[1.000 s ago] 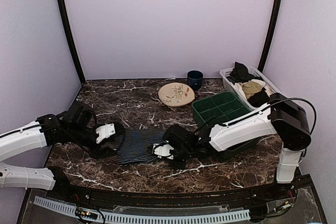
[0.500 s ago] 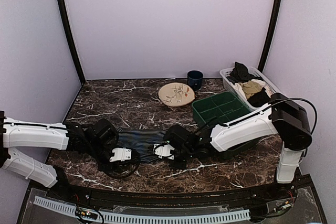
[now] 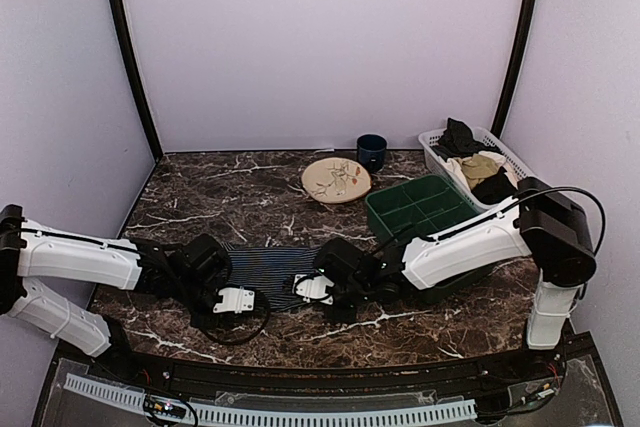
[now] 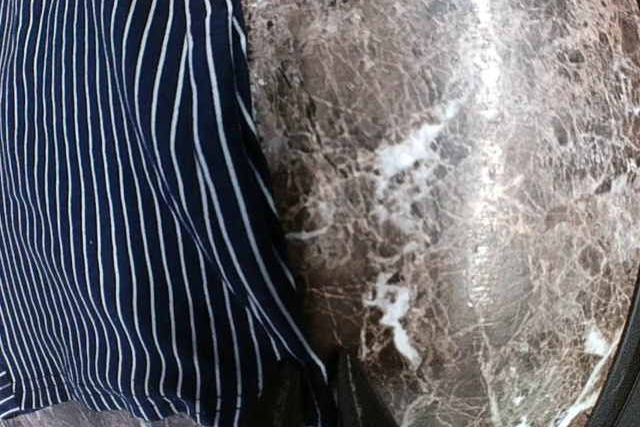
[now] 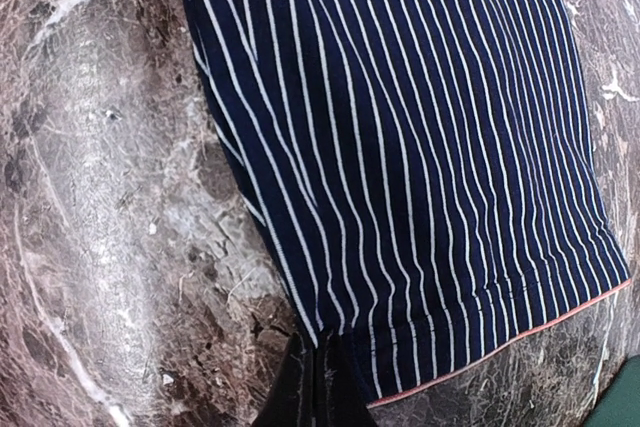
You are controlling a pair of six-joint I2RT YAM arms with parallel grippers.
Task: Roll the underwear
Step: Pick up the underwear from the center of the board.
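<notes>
Right gripper (image 5: 312,389) first: fingertips pressed together, nipped on the near right corner of the underwear (image 5: 420,147), with the striped cloth drawn to a small peak at the pinch. At the left gripper (image 4: 322,399), dark fingertips close together right at the near left corner; impossible to tell from these views whether clamped on cloth or merely touching it. Garment spread flat on the marble table (image 3: 200,187), near the front edge, between the two arms. To roll well: confirm a true pinch on the left corner before any lift; raise both corners together and only slightly; carry them forward over the cloth at an even pace, with the held edge kept straight, to avoid a coned roll; leave the far edge lying on the table as an anchor. Likely trouble: soft fabric slipping out on one side and twisting the roll. Farther out, a green tray (image 3: 420,205), a plate (image 3: 336,179), a dark cup (image 3: 371,152) and a white basket (image 3: 500,150) of clothes, all apart from the work. No brand, label or writing readable anywhere; only a thin reddish line along one hem in the right wrist view.
</notes>
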